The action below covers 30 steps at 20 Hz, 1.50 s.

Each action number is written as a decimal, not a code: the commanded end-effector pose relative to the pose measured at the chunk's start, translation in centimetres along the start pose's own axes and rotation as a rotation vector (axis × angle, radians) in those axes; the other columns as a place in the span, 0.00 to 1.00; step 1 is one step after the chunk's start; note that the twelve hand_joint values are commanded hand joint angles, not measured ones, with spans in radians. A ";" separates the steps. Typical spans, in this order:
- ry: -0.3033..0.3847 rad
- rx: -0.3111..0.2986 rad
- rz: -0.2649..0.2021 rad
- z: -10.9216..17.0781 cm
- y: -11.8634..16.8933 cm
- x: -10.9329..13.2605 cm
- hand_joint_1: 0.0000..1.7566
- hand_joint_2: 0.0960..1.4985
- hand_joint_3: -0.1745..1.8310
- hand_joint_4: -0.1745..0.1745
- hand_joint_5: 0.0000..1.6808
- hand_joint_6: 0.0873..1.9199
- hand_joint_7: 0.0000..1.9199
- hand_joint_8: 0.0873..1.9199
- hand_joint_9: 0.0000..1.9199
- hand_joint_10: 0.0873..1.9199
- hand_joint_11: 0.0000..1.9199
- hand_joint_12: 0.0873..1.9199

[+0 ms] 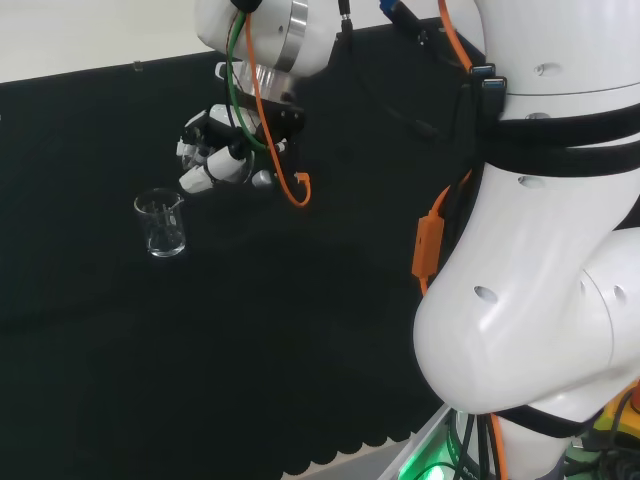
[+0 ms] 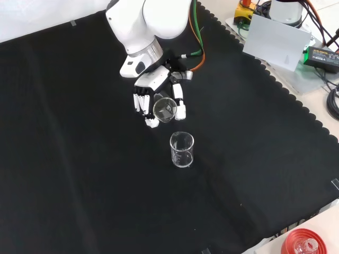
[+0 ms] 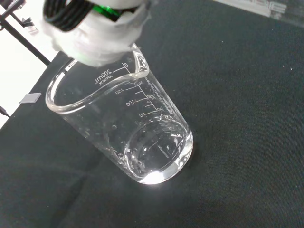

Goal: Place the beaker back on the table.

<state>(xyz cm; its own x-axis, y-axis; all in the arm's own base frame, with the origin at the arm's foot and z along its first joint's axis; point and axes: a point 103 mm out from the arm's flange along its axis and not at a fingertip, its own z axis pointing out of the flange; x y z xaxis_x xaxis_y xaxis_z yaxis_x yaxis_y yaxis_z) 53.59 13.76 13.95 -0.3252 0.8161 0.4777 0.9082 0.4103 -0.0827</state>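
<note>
Clear glass beaker (image 2: 181, 150) standing upright on the black cloth of the worktop (image 2: 79, 159), spout and rim uppermost, base resting flat. Showing printed scale marks on its wall in the wrist view (image 3: 128, 128), with a few small drops clinging inside and no plain level of liquid. Sitting near the middle of the cloth in the front view and towards the left in the head view (image 1: 162, 224).

Hovering just above and beside it, the robot hand (image 2: 156, 87), not touching the beaker in the front view. Hanging with fingers (image 2: 139, 103) pointing down at the cloth, curled around a second small clear glass, not the beaker. Lying to the upper right of the beaker in the head view (image 1: 215, 160), a clear gap of cloth between them. Appearing as a blurred white part (image 3: 95, 33) in front of the beaker's rim in the wrist view.

Reaching in behind, the white arm link (image 1: 530, 250) with an orange cable (image 1: 428, 245) running along it. Standing well apart at the front view's lower right corner, a red ribbed stand (image 2: 302, 243)
</note>
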 end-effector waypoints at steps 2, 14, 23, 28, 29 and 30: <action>0.029 -0.010 -0.015 -0.1 -0.3 -0.5 0.62 0.65 0.10 1.00 0.71 0.33 0.76 0.00 0.70 0.03 0.53 0.48; 0.156 -0.082 -0.013 0.9 -0.1 -2.6 0.61 0.65 0.11 1.00 0.69 0.35 0.76 0.00 0.70 0.02 0.53 0.48; 0.196 -0.098 -0.005 3.2 0.9 -3.7 0.61 0.66 0.11 1.00 0.69 0.36 0.75 0.00 0.70 0.02 0.53 0.48; 0.203 -0.112 -0.002 4.1 1.5 -4.1 0.61 0.66 0.11 1.00 0.69 0.36 0.75 0.00 0.70 0.02 0.53 0.48; 0.202 -0.114 -0.002 4.2 1.5 -4.1 0.61 0.66 0.11 1.00 0.68 0.36 0.75 0.00 0.70 0.02 0.53 0.48; 0.201 -0.116 -0.002 4.2 1.6 -4.0 0.61 0.66 0.11 1.00 0.68 0.36 0.75 0.00 0.70 0.02 0.53 0.48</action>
<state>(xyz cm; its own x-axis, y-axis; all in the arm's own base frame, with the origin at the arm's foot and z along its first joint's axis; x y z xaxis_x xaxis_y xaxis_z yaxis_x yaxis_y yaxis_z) 54.88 12.56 8.55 -0.2752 0.7144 0.6433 0.9335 0.3584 0.0014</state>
